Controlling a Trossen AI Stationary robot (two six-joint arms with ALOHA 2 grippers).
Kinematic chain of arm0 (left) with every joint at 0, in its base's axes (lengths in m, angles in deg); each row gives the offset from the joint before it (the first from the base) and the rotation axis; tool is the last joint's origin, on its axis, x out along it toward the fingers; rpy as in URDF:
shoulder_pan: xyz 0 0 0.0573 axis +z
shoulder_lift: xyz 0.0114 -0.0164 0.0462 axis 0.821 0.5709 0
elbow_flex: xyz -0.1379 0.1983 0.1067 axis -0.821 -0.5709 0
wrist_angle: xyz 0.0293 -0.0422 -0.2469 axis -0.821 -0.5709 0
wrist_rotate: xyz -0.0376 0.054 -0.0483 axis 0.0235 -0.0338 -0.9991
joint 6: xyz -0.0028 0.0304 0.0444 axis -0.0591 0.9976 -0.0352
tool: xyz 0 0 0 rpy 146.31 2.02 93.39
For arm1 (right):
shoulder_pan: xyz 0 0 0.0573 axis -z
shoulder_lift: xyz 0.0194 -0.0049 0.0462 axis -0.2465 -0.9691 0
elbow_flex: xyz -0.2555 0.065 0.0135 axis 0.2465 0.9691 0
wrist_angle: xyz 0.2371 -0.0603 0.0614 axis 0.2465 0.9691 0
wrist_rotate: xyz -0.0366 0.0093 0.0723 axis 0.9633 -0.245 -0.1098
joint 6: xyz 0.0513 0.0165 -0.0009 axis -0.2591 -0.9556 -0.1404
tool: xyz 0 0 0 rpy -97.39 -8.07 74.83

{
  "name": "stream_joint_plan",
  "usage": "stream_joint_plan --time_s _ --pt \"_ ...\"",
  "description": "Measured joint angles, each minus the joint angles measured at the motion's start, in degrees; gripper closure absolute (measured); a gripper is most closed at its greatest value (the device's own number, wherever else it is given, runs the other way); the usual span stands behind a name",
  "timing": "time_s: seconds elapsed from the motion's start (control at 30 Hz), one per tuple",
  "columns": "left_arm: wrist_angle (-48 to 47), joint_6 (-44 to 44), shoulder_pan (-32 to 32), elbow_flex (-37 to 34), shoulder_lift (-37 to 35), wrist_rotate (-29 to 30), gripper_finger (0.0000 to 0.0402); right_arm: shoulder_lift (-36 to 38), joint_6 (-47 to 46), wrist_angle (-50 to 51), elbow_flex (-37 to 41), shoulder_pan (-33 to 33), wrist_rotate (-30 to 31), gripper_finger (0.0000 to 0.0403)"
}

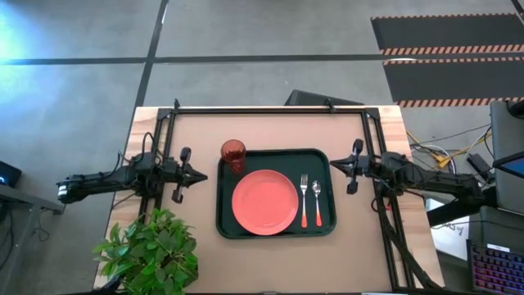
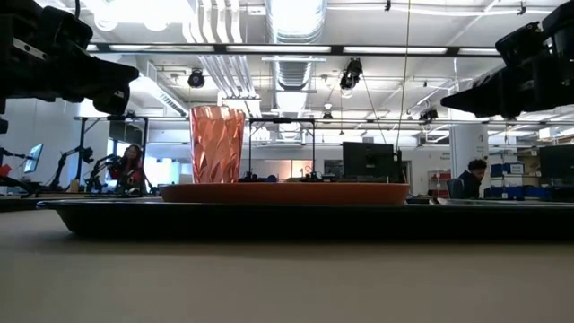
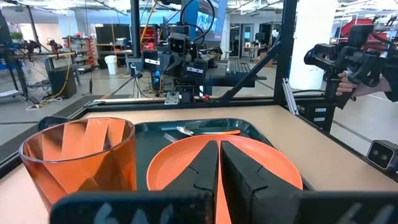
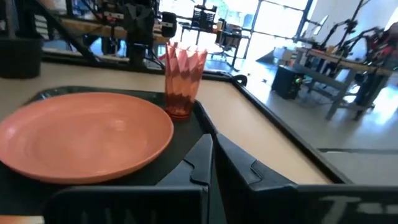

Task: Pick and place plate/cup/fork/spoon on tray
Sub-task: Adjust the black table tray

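- From my seat the potted plant (image 1: 151, 250) sits nearest, at the front left corner of the tabletop (image 1: 270, 258), clear of everything.
- The tray (image 1: 275, 230) lies mid-tabletop. On it: the plate (image 1: 264, 201) in the middle, the fork (image 1: 304, 201) and the spoon (image 1: 316, 203) side by side to its right.
- The cup (image 1: 233, 153) stands upright at the tray's far left corner; I think it rests on the tray, though it may straddle the rim.
- Left hand (image 1: 198, 174) hovers just off the tray's left edge, fingers pressed together, holding nothing. Right hand (image 1: 332, 165) mirrors it off the right edge, also closed and empty.
- All four items look placed, so I judge the job essentially done.
- Risk: the cup is near the left hand; a careless swing would tip it, or a nudge to the tray would slide the utensils.
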Motion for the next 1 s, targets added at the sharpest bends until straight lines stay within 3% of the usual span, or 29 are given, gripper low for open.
stream_joint_plan --time_s 0.5,0.77,0.87,1.0 --pt "0.2 0.0 0.0 0.0 0.6 0.0 0.0402 0.0 2.8 -0.8 -0.3 0.0 4.1 0.0394" --pt "2.2 -0.1 0.0 0.0 0.8 -0.2 0.0402 0.0 -5.8 -8.3 -0.7 0.0 4.7 0.0394" --pt "4.9 -0.2 0.0 0.5 0.8 -1.0 0.0402 -1.0 -10.2 -6.9 -3.3 0.0 4.5 0.0394" --pt "8.4 0.0 0.0 3.7 0.8 -1.7 0.0402 -5.0 -9.3 -1.8 -11.2 0.0 2.8 0.0394"
